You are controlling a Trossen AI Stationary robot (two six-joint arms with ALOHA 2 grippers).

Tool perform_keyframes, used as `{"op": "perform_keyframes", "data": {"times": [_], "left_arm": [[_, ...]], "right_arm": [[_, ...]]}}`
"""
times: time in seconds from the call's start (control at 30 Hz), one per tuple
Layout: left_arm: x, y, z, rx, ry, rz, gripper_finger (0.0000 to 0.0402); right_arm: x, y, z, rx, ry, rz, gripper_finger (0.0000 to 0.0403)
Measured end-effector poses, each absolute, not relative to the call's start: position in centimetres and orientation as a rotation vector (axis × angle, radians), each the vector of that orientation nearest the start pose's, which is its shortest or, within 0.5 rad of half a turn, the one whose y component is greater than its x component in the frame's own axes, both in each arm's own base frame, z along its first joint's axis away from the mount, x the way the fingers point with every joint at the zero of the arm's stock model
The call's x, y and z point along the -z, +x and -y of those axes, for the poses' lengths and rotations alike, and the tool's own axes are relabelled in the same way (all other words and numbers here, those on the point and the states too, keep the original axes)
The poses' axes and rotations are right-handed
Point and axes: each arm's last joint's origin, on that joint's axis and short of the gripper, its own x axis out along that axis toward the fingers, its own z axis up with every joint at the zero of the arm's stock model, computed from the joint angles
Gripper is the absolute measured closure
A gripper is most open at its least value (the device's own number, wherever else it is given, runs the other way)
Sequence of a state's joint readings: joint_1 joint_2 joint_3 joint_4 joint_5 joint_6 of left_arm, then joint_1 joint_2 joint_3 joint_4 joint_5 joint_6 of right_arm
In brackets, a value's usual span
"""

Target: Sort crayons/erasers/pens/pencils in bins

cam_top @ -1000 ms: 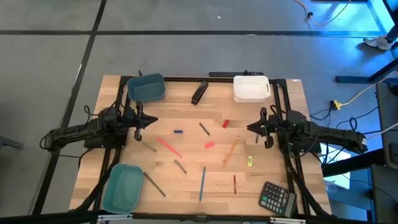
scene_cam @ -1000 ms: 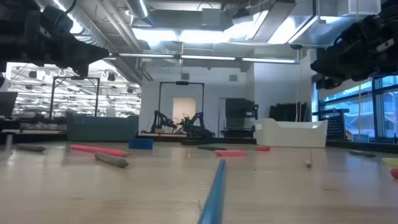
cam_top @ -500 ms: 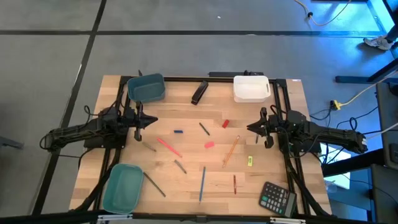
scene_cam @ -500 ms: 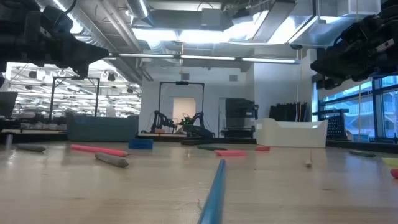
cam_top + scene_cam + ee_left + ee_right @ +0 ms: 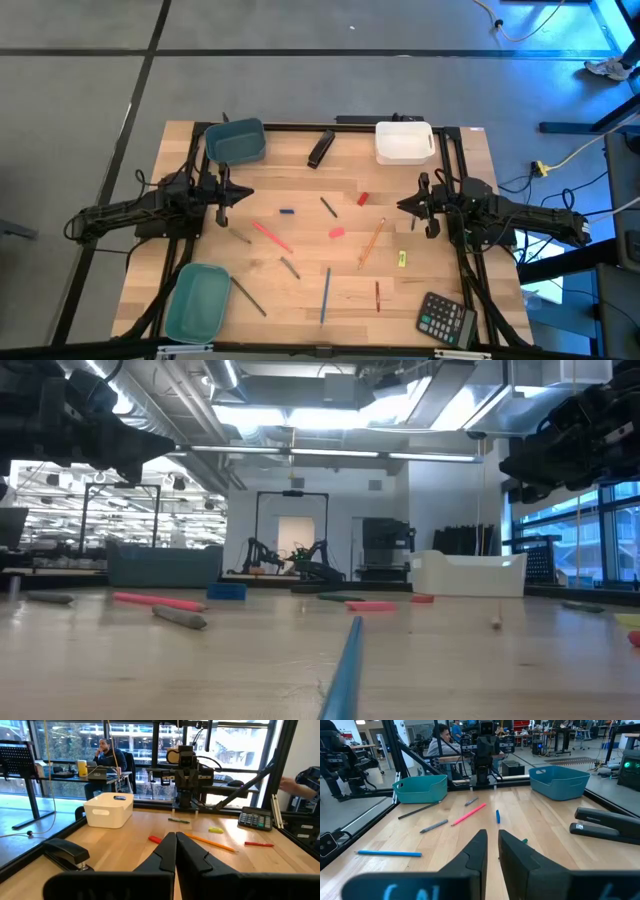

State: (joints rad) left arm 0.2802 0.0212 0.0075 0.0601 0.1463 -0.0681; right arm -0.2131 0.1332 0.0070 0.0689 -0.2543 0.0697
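Observation:
Crayons, erasers, pens and pencils lie flat on the wooden table between my two arms. There is a pink-red pencil (image 5: 271, 236), an orange pencil (image 5: 372, 241) and a blue pencil (image 5: 326, 295). A red eraser (image 5: 363, 199) and a pink eraser (image 5: 337, 232) lie near the middle, with dark pens (image 5: 290, 267) around them. A blue-grey bin (image 5: 236, 141), a white bin (image 5: 404, 141) and a teal bin (image 5: 197, 300) stand near the edges. My left gripper (image 5: 245, 193) hangs shut above the left side. My right gripper (image 5: 400, 205) hangs above the right side, slightly open and holding nothing.
A black stapler (image 5: 320, 148) lies at the far edge between the two far bins. A black calculator (image 5: 445, 318) sits at the near right corner. A short blue eraser (image 5: 287, 212) and a yellow-green one (image 5: 402, 259) lie loose. People sit beyond the table.

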Motion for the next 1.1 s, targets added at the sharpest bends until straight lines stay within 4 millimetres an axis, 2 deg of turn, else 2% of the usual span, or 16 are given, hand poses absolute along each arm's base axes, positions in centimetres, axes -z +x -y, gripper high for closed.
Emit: {"op": "perform_keyframes", "data": {"times": [0.73, 0.93, 1.1], "left_arm": [[-17.03, 9.55, -2.31, -0.133, -0.058, 0.05, 0.0401], [-17.03, 9.55, -2.31, -0.132, -0.058, 0.05, 0.0401], [-17.02, 9.55, -2.31, -0.133, -0.058, 0.05, 0.0401]], "right_arm": [[-16.17, 10.37, 1.5, -0.04, 0.082, -0.058, 0.0353], [-16.26, 10.38, 1.51, -0.042, -0.121, -0.044, 0.0353], [-16.26, 10.38, 1.5, -0.044, -0.145, -0.043, 0.0353]]}}
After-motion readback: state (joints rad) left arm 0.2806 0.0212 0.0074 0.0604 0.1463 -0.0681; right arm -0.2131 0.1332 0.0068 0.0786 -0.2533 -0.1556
